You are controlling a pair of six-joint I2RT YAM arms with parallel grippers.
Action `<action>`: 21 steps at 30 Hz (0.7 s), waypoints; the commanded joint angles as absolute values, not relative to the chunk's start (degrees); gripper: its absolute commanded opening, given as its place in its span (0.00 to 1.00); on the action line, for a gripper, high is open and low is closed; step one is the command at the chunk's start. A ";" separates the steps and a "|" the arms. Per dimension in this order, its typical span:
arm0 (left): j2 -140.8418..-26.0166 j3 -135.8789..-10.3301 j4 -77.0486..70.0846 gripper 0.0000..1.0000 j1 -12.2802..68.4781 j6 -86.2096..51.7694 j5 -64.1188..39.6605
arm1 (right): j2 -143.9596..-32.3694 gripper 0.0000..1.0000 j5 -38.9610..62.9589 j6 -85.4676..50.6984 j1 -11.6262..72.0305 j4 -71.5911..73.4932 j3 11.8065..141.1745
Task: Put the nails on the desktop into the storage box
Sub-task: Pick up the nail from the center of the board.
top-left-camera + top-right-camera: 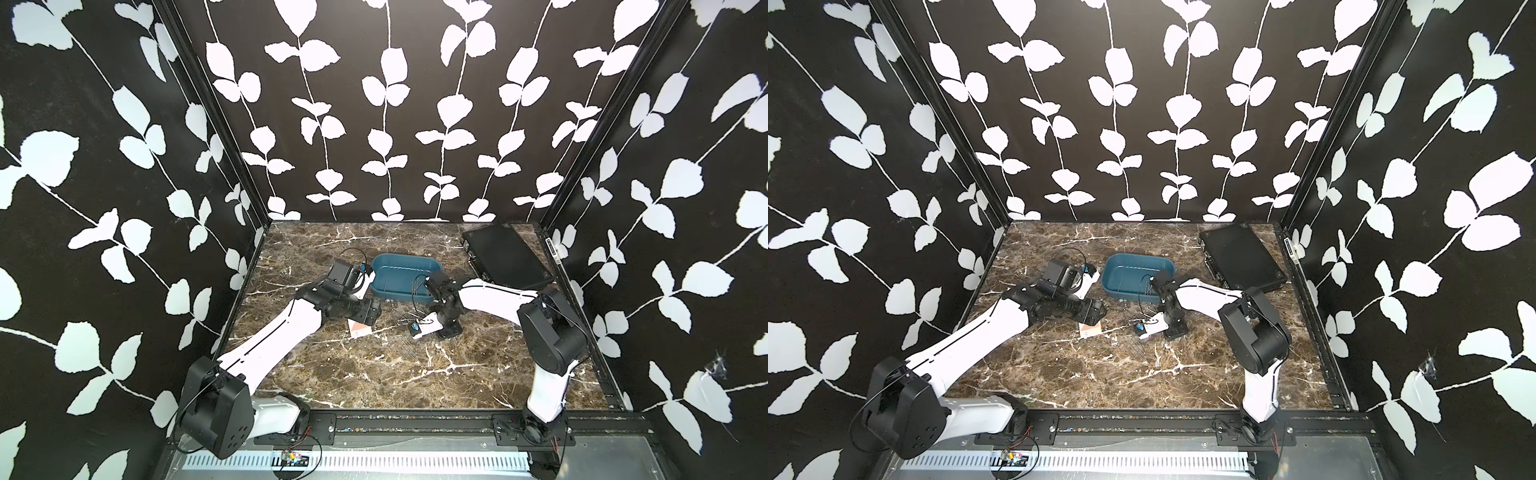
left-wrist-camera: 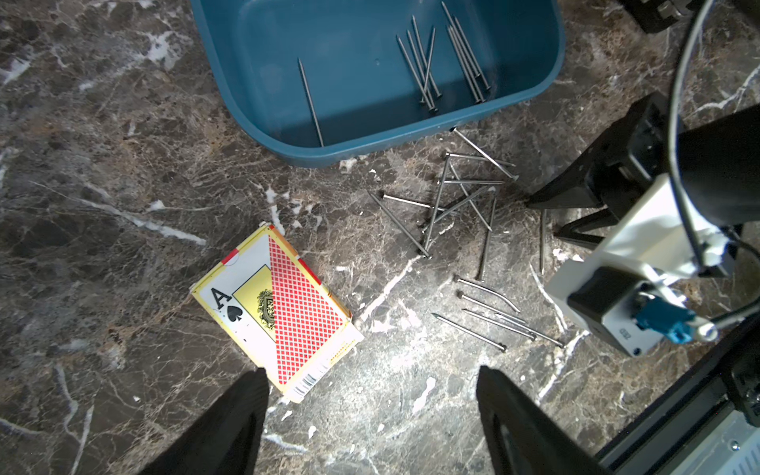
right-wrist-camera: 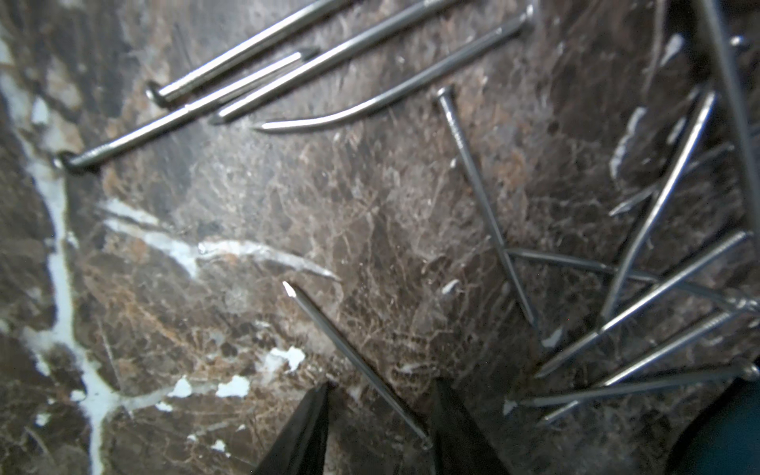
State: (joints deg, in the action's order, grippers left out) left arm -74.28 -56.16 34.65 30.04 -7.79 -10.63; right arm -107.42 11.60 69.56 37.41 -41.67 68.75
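- a dark brown marble desktop [image 1: 374, 374] with white veins sits inside a booth of black walls with white leaf prints.
- the teal storage box [image 1: 399, 274] stands near the middle of the desktop, toward the far edge.
- several nails [image 2: 427, 61] lie inside the storage box, most bunched toward one end and one alone toward the other.
- more loose nails [image 2: 452, 197] lie on the desktop just beside the box's near wall. some are crossed in a heap, and a few lie side by side a little nearer the near edge.
- the right gripper [image 3: 381, 384] is down at the desktop beside that heap. its jaws are narrowly apart, with a single nail [image 3: 357, 362] lying between them, not pinched.
- the left gripper [image 2: 370, 370] hangs above the desktop, to the left of the nails. its jaws are spread wide and hold nothing.
- a playing card pack [image 2: 275, 308], showing the ace of spades and a red pattern, lies flat on the desktop. it is just beside one left fingertip, apart from the nails.
- a flat black case [image 1: 507, 257] lies in the far right corner of the desktop.
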 commanded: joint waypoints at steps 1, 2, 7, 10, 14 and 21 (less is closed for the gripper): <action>-74.72 -58.39 35.82 0.82 29.71 -6.84 -11.83 | -111.34 0.34 13.62 68.10 38.27 -40.99 67.63; -74.88 -58.62 35.83 0.82 29.67 -6.69 -11.93 | -111.45 0.31 13.88 67.78 38.45 -41.27 67.70; -75.38 -58.92 35.76 0.82 29.76 -6.64 -12.14 | -111.29 0.25 13.73 65.54 39.58 -41.80 66.69; -75.45 -58.99 35.68 0.82 29.70 -6.67 -12.39 | -110.38 0.17 13.40 64.54 40.15 -41.32 65.29; -75.42 -58.73 35.52 0.82 29.71 -7.13 -12.58 | -109.00 0.01 11.85 62.23 41.21 -40.37 63.67; -75.17 -58.00 34.15 0.82 29.66 -8.95 -12.70 | -104.87 0.00 13.64 54.96 41.79 -39.10 63.61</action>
